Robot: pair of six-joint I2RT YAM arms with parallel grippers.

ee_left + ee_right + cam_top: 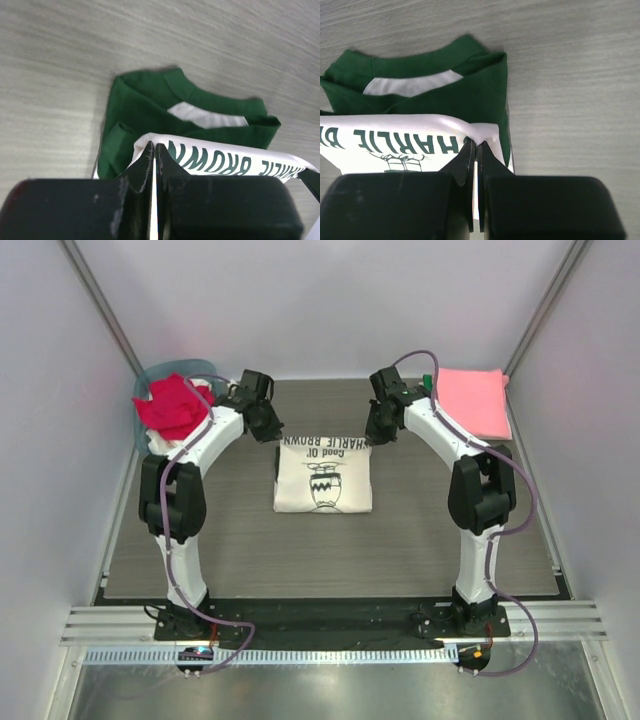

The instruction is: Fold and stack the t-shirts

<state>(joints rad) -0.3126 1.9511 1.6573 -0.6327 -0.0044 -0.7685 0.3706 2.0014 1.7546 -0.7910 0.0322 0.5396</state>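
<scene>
Left tool (154, 151) and right tool (476, 146) each clenched on a corner of the cream fold of the shirt (322, 480), over its green cloth. Table (430, 540) showed all round the shirt.

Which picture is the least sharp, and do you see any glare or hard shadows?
Left wrist view: softest; table grain smeared, Charlie Brown t-shirt edges fuzzy. Right wrist view: sharper, print crisp, but the right hand is nearly featureless black. Top external view: even light, no hard shadows, mild sheen on the metal sheet.
</scene>
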